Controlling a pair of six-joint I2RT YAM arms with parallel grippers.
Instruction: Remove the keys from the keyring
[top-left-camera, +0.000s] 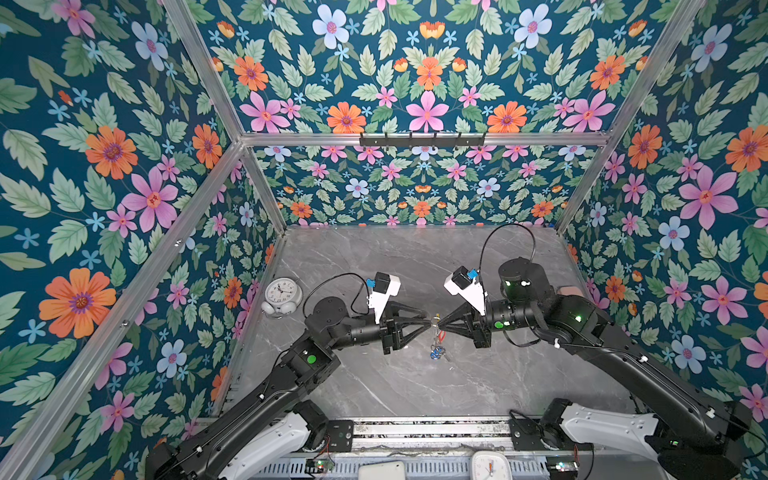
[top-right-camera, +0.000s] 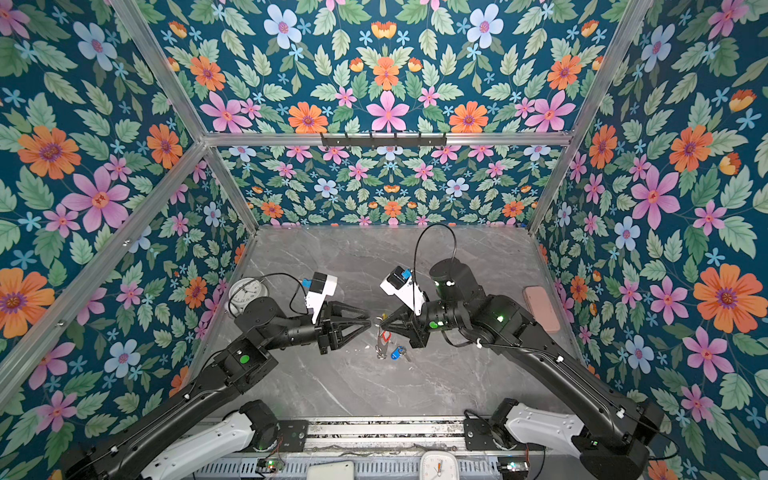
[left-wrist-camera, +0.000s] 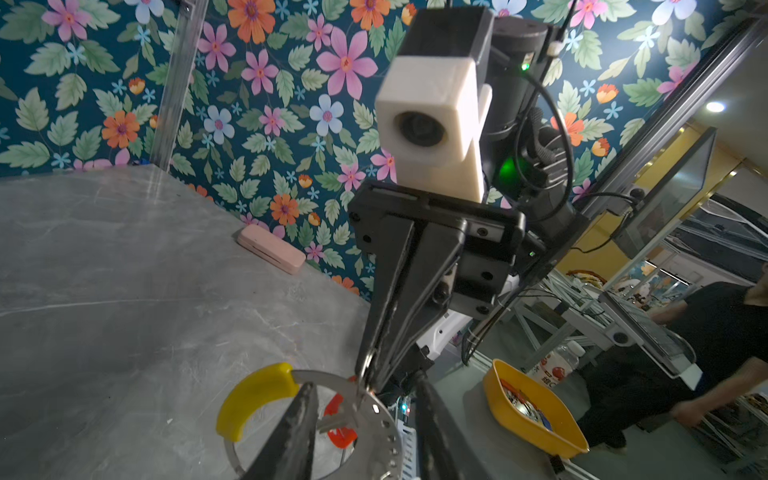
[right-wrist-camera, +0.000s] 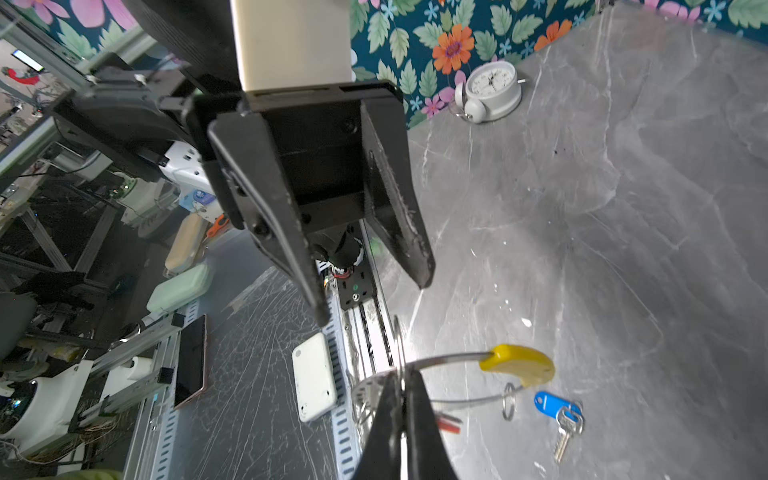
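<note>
While the R pincer is clenched on the grey hoop of the keyring, holding it up off the counter w/ the yellow sleeve further round the hoop, the L pincer faces it tip to tip, jaws parted, gripping nothing. Red-tag key hangs under the hoop, close to the R pincer's tips. Blue-tag key lies flat on the counter below, apart from the hoop.
</note>
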